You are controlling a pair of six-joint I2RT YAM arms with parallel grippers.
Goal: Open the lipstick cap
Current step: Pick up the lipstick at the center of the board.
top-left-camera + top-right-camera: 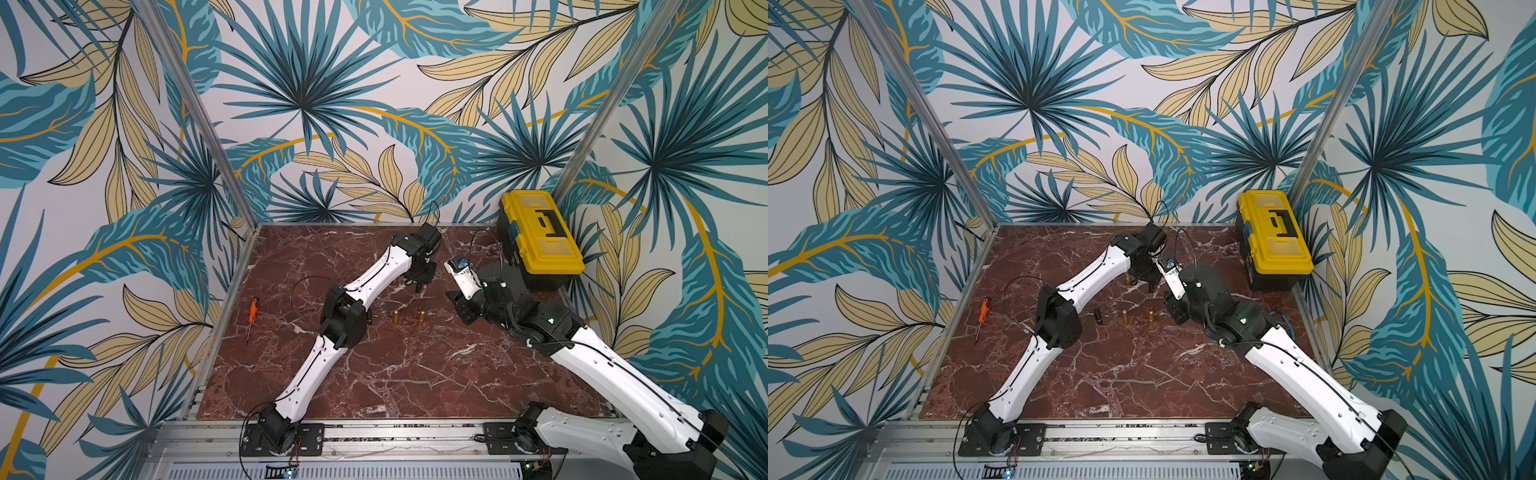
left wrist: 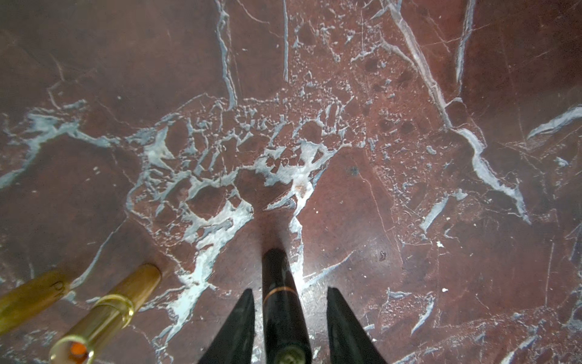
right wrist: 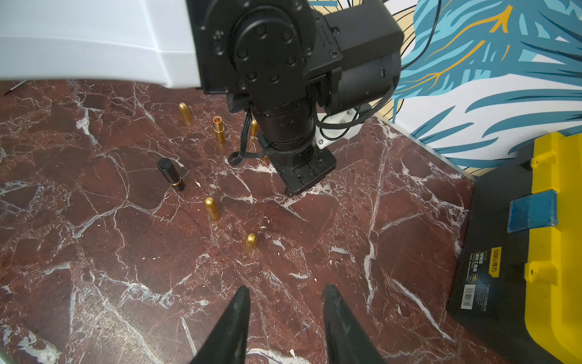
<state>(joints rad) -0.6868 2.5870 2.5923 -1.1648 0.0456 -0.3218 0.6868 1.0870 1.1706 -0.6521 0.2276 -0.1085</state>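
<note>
Barely started, you have the left gripper (image 2: pixel 289 289) narrowly straddling the capped black lipstick (image 2: pixel 278 274), unclamped, with the right gripper (image 3: pixel 286 287) at its four o'clock spread and empty.

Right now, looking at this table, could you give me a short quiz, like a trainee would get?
1. True or false: the right fingers hold nothing.
2. What sits between the left fingers? A spoon; B black lipstick; C battery.
3. Fill in: the lid of the toolbox is coloured ____.
Key: 1 true; 2 B; 3 yellow.
</note>
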